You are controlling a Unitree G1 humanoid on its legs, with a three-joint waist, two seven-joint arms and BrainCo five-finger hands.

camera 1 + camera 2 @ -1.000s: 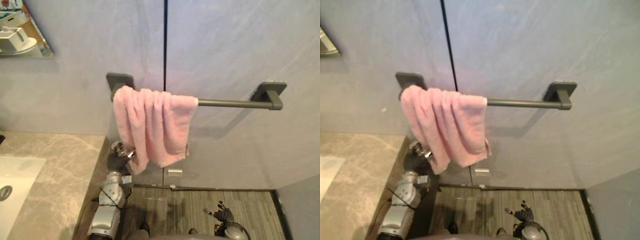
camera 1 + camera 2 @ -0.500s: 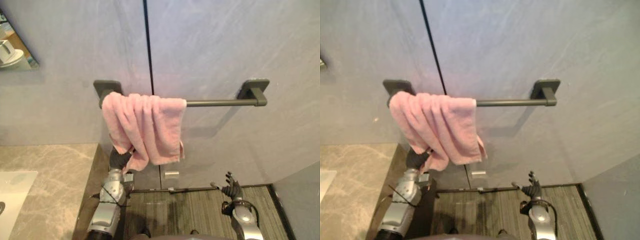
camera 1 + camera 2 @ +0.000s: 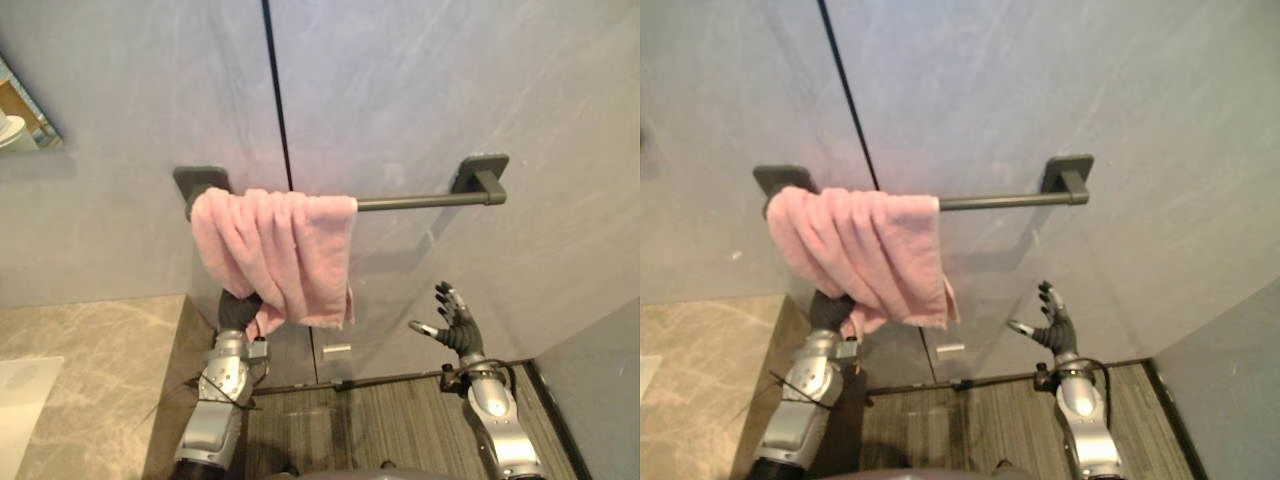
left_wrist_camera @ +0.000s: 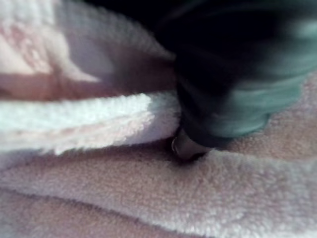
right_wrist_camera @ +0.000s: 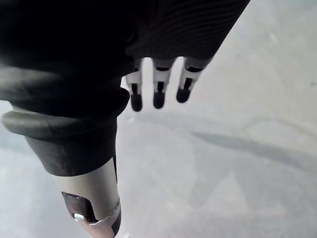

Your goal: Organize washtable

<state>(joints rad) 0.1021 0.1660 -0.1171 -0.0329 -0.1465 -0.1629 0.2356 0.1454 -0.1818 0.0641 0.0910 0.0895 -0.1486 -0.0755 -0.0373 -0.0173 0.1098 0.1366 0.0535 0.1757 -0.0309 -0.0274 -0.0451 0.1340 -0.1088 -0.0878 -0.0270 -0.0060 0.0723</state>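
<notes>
towel (image 3: 275,250) — pink, fluffy terry | state: bunched into lengthwise folds, draped over the dark rail (image 3: 420,201) | place: the rail's left end, touching the wall mount | pose: hanging — lower left corner gathered, bottom edge uneven

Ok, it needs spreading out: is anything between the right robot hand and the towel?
Nothing visible. The right robot hand hovers open below the bare rail; only free space separates it from the pink towel on its left.

My head eyes both face the towel bar (image 3: 420,200); wrist cameras sit close, left against towel (image 4: 124,198), right facing wall (image 5: 237,148)
</notes>
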